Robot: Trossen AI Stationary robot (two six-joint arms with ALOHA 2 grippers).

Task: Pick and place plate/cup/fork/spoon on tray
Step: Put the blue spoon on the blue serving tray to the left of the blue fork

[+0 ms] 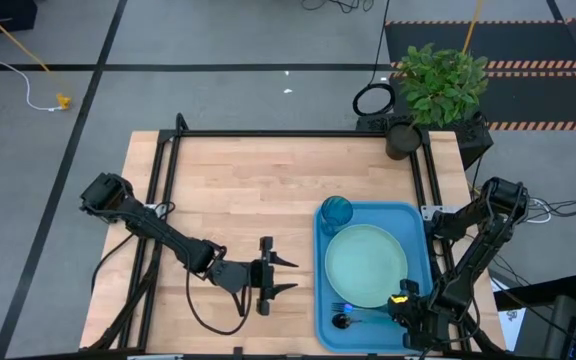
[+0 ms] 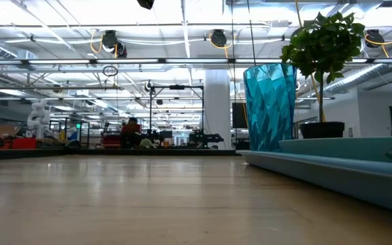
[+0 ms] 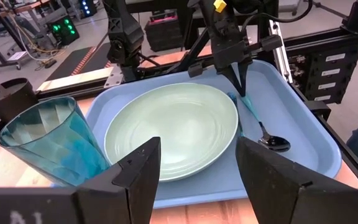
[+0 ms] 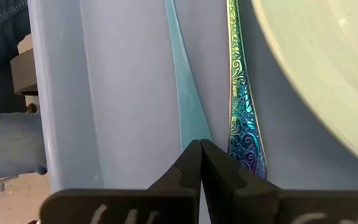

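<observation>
The blue tray (image 1: 423,215) lies on the right of the table. On it sit the mint-green plate (image 1: 366,262), with the teal cup (image 1: 335,211) upright at the tray's far left corner. The fork (image 4: 241,106) and the spoon (image 3: 275,143) lie side by side along the tray's near side, the fork closer to the plate. My right gripper (image 1: 405,300) is over the tray's near right part, shut on the spoon's handle. My left gripper (image 1: 286,275) is open and empty, well above the table left of the tray, pointing at it. My right gripper pinches the free end of the spoon's light blue handle (image 4: 190,127) between its two fingertips (image 3: 240,78). The fingers come from above, pointing down. The spoon's dark bowl (image 3: 277,144) lies on the tray floor.
A potted plant (image 1: 438,80) stands at the table's far right corner, beyond the tray. Bare wooden table top (image 1: 238,190) stretches left of the tray and beyond my left gripper.
</observation>
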